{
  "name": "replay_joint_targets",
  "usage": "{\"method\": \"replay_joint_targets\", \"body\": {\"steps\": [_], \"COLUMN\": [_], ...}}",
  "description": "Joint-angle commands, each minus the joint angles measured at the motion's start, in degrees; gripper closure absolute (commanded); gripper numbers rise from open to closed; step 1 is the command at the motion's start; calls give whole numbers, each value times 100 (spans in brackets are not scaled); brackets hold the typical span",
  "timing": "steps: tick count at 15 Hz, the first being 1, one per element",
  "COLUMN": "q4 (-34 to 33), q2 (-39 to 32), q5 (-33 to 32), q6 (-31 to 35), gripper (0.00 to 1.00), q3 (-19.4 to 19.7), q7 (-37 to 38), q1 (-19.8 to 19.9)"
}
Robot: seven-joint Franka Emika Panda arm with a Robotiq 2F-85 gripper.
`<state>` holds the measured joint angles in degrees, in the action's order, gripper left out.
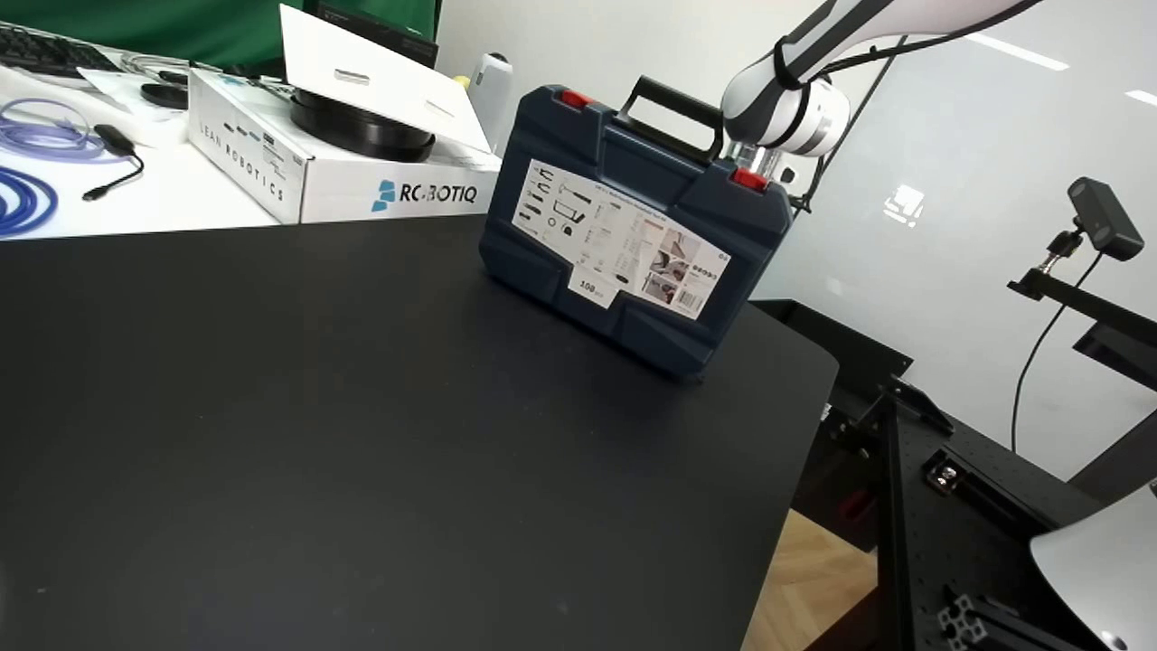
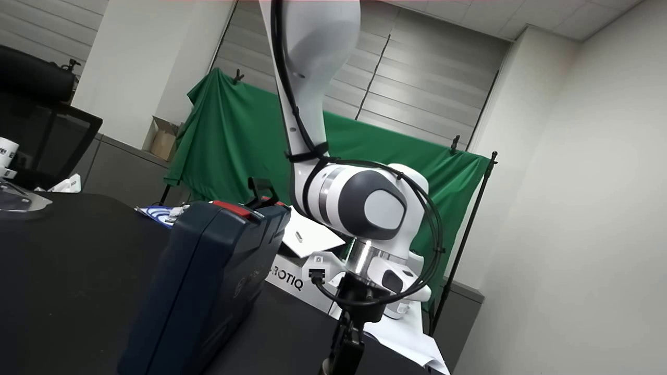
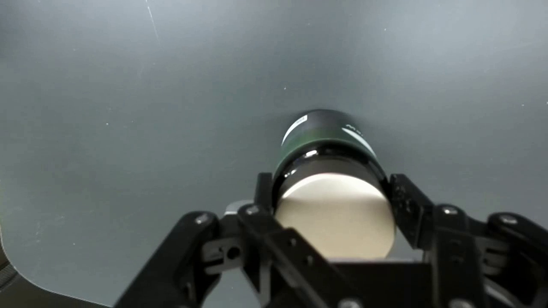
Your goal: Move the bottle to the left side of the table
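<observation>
Spreading across an exterior view, the surface (image 1: 362,434) was matte black. In both exterior views the white robot arm (image 2: 359,203) hung beside the upright blue case (image 1: 624,226), whose handle pointed up. In the wrist view, the tool (image 3: 332,188) held the small dark bottle (image 3: 336,218) from both sides; this bottle was upright over the surface, and its pale top faced the camera. Whether its base rested there, I could not tell.

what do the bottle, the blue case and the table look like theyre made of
Bottle: glossy dark plastic or glass, by its sharp highlights; pale top, smooth and even, perhaps plastic. Blue case: probably moulded plastic, satin, given its shaped recesses. Table: matte black, only diffuse glare, perhaps laminate or painted board.
</observation>
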<state>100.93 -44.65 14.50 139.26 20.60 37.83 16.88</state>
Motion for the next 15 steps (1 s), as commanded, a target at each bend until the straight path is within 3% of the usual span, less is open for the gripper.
{"method": "replay_joint_targets", "body": {"steps": [1,15], "q4": [205,890], "q2": [344,2448], "q5": [-125,-518], "q6": [75,129], "gripper": [57,57], "q3": [32,-156], "q7": [-92,-1134], "q1": [-104,-455]}}
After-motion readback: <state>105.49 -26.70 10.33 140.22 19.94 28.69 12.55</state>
